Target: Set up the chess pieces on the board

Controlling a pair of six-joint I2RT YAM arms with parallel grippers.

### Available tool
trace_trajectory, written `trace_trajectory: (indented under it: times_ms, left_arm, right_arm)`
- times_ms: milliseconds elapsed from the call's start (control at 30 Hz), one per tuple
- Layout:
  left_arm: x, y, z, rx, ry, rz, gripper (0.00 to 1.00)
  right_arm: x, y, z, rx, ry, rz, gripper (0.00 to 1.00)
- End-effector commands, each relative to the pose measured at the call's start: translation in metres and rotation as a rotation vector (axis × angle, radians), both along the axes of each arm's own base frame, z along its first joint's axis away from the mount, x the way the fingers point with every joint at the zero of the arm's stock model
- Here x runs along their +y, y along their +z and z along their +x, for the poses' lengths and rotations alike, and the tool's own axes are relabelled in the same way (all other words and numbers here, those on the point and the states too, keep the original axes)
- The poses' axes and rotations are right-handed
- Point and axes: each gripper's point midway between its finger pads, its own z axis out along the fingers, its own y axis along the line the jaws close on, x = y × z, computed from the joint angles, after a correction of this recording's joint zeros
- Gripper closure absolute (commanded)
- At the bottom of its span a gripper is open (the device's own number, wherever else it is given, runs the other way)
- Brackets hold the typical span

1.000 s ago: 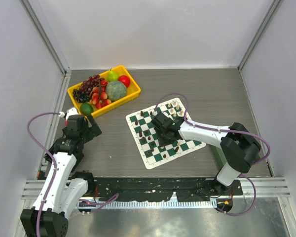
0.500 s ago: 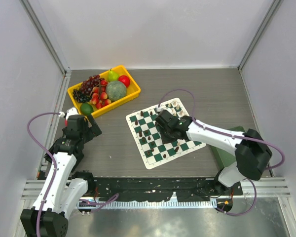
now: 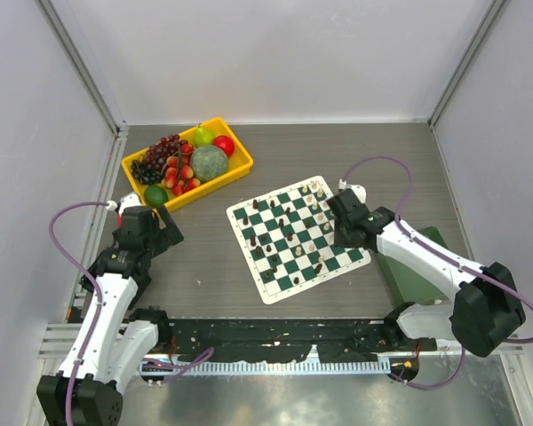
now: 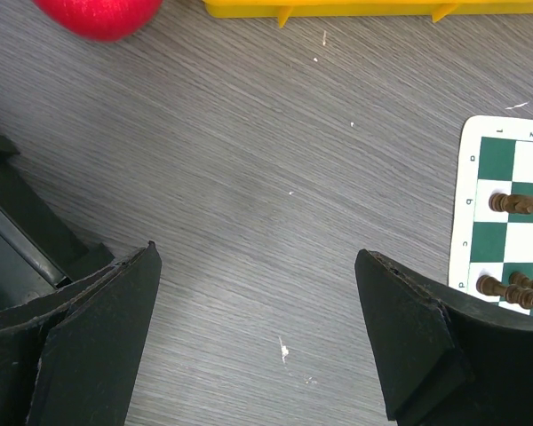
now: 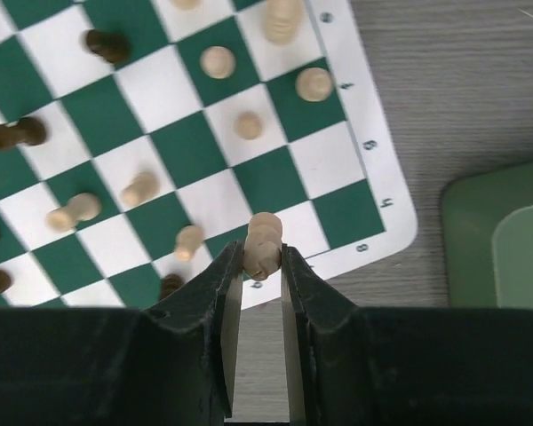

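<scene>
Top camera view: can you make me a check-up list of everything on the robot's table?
Surface: grey wood-grain table, small white specks.
Job's things: board lies flat and skewed; dark chess pieces are scattered over its squares, most cream ones already in starting rows along its right edge.
Clutter: yellow tray of fruit at the far left; green tray beside the board's right edge.
Grippers: left gripper open and empty over bare table; right gripper shut on a cream piece above the board's corner.
Cables: purple cables loop off each arm, clear of the pieces.
Surroundings: plain light walls.
</scene>
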Motion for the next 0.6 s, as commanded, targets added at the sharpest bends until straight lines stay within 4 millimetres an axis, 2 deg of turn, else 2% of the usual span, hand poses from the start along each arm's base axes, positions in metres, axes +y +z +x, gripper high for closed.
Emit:
trace_trajectory:
  times_ms: [0,100,200,567]
  left_arm:
    - [-0.001,0.010,0.008,-0.044,0.003,-0.011,0.01]
    - [-0.001,0.010,0.008,-0.046,0.001,-0.011,0.01]
    - [-0.001,0.011,0.009,-0.047,0.004,-0.011,0.01]
    - [-0.002,0.013,0.010,-0.051,0.002,-0.017,0.01]
  right_arm:
    - [-0.031,-0.004,0.011,-0.042,-0.083,-0.032,0.78]
    - [-0.047,-0.011,0.018,-0.037,-0.136,-0.036,0.78]
    - [-0.056,-0.019,0.022,-0.033,-0.162,-0.035,0.78]
    - [-0.054,-0.031,0.035,-0.022,-0.164,-0.010,0.78]
